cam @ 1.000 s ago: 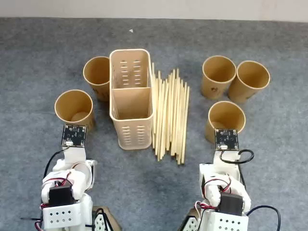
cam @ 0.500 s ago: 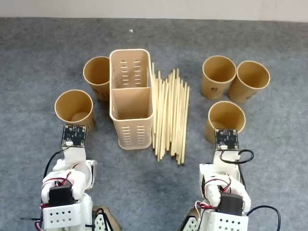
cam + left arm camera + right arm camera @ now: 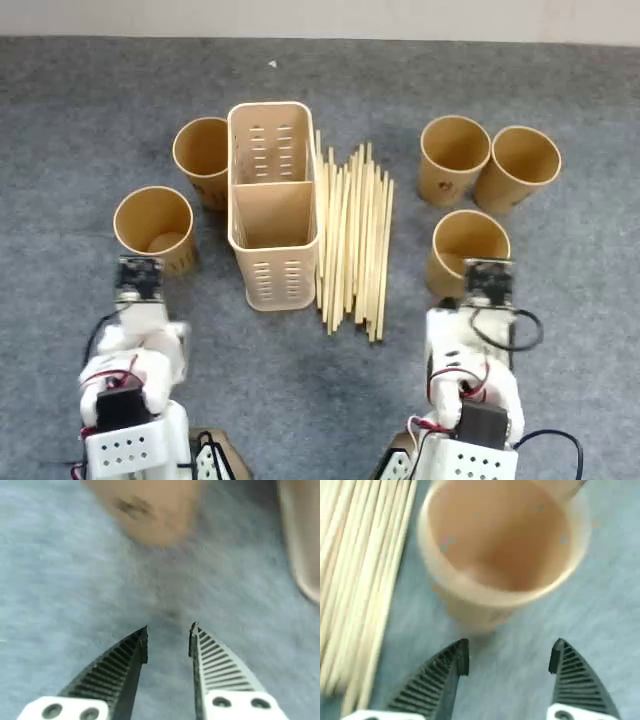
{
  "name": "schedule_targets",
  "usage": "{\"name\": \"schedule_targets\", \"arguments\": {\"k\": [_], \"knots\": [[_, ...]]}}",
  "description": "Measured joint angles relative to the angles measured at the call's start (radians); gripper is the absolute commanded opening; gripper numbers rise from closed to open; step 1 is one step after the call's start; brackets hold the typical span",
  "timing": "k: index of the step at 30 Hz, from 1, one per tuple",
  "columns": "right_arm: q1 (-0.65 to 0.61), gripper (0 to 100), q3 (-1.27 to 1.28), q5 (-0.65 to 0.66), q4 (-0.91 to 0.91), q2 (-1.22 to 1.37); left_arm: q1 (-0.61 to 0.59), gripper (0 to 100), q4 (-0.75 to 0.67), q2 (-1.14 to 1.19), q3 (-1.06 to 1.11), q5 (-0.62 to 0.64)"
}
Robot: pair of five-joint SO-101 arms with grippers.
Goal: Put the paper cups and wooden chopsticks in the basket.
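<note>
A tan slotted basket (image 3: 276,278) stands upright just left of centre in the high view, on the grey tabletop (image 3: 560,90). A partition splits it into two compartments. A bundle of wooden chopsticks (image 3: 352,240) lies flat along the basket's right side, running up and down the frame, with the leftmost sticks right against the basket wall.

Five paper cups stand upright, mouths up, all on the tabletop outside the basket. The upper-left cup (image 3: 202,155) touches the basket's left wall. The lower-left cup (image 3: 153,228) stands apart from the basket at left of centre. In the right half, the middle-right cup (image 3: 455,155) and the far-right cup (image 3: 518,165) stand touching each other, and the lower-right cup (image 3: 468,250) sits just below them.

The left arm (image 3: 133,350) is at lower left, its wrist just below the lower-left cup. The left end effector (image 3: 168,637) is parted a little and grips nothing, over bare tabletop with that cup just ahead of its tips.

The right arm (image 3: 470,360) is at lower right, its wrist at the lower-right cup. The right end effector (image 3: 510,655) is spread wide and grips nothing. Its tips sit just short of that cup's base, with the chopsticks lying beside the cup.
</note>
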Motion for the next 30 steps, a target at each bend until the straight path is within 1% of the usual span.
{"name": "schedule_targets", "arguments": {"k": [3,5,8,11,14,17,20,23,28,30], "knots": [[0.089,26.6,0.0,-0.002,-0.087,0.0,-0.138,17,-0.075,0.0,-0.058,-0.069],[0.143,26.6,0.0,-0.002,-0.1,0.0,-0.222,17,-0.087,-0.002,-0.117,-0.11],[0.192,26.6,0.0,-0.002,-0.081,0.0,-0.302,17,-0.092,-0.002,-0.236,-0.16],[0.19,26.6,-0.023,-0.002,0.018,0.0,-0.334,17,-0.08,-0.003,-0.388,-0.166],[0.152,26.6,-0.135,0.028,0.12,-0.003,-0.331,17,0.005,0.025,-0.559,-0.166],[0.133,26.6,-0.17,0.044,0.167,-0.002,-0.331,17,0.092,0.129,-0.758,-0.158],[0.126,26.6,-0.172,0.044,0.226,-0.002,-0.331,17,0.175,0.327,-0.987,-0.143],[0.103,26.6,-0.137,0.041,0.238,-0.002,-0.331,17,0.282,0.606,-1.272,-0.107],[0.097,26.6,-0.032,0.035,0.192,-0.002,-0.232,17,0.512,1.155,-1.755,-0.044],[0.097,26.6,-0.02,0.035,0.187,-0.002,-0.199,17,0.551,1.361,-1.912,-0.02]]}}
